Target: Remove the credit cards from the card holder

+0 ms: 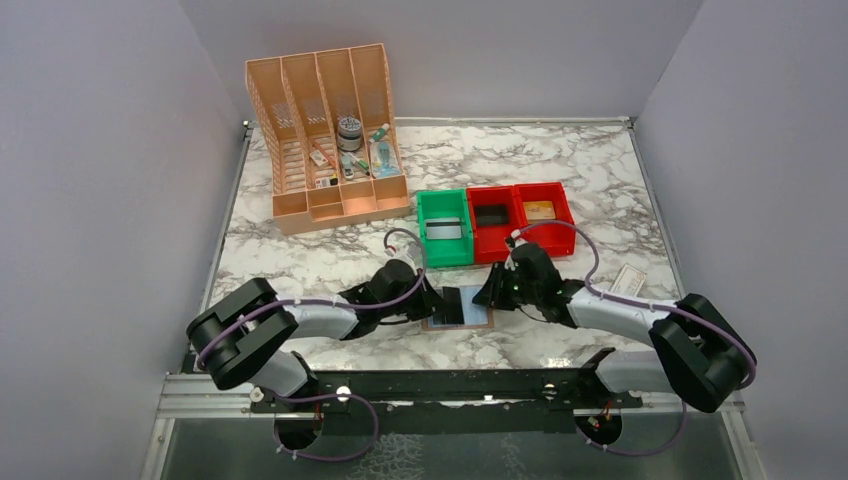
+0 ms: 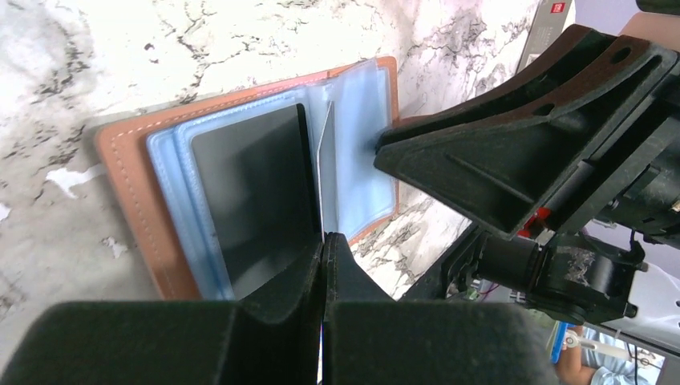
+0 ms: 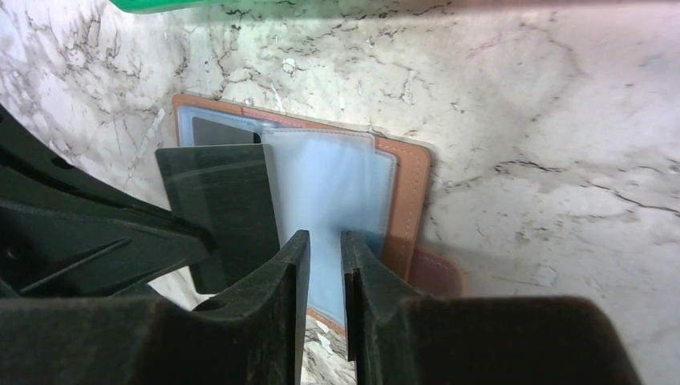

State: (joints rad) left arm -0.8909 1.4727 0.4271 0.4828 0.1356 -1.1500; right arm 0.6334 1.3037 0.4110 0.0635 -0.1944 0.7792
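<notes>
The brown card holder (image 1: 478,319) lies open on the marble between my two grippers, its light blue pockets facing up (image 2: 357,136) (image 3: 405,192). One dark credit card (image 2: 257,192) (image 3: 220,208) sticks partway out of a pocket toward the left arm. My left gripper (image 1: 437,300) (image 2: 325,241) is shut on that card's edge. A second dark card (image 3: 224,130) shows inside a pocket behind it. My right gripper (image 1: 488,292) (image 3: 325,245) hovers over the holder's clear sleeve, its jaws a narrow gap apart with nothing between them.
A green bin (image 1: 444,228) and two red bins (image 1: 495,218) (image 1: 545,205) stand just behind the holder. An orange file organizer (image 1: 325,140) with small items is at the back left. A small white box (image 1: 628,279) lies behind the right arm.
</notes>
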